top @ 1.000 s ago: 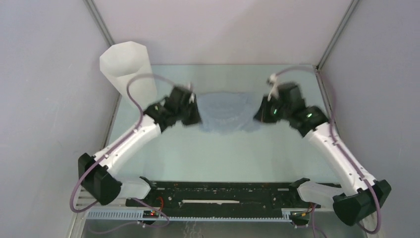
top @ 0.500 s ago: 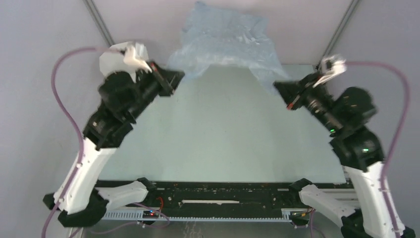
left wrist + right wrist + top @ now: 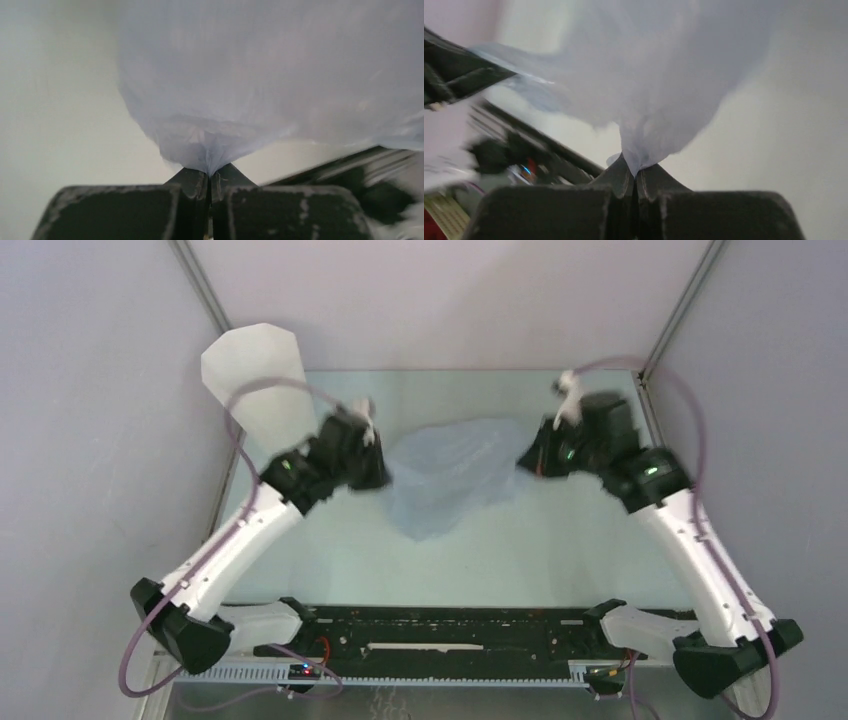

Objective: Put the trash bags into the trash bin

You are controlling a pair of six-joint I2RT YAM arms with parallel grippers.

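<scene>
The pale blue-grey trash bag (image 3: 450,472) hangs between my two grippers over the middle of the table, billowed and sagging toward the front. My left gripper (image 3: 382,468) is shut on its left edge; the film bunches into the closed fingertips in the left wrist view (image 3: 208,172). My right gripper (image 3: 524,462) is shut on its right edge, the film pinched likewise in the right wrist view (image 3: 636,172). The bag fills part of both wrist views (image 3: 260,85) (image 3: 659,85). The white faceted trash bin (image 3: 258,380) stands at the far left corner, behind my left arm, apart from the bag.
Grey enclosure walls close in on the left, right and back. The black rail (image 3: 450,628) with the arm bases runs along the near edge.
Half a second ago both arms held the bag stretched high at the back wall. Now they have swung down and inward, and the bag hangs low over the table, still gripped at both edges.
</scene>
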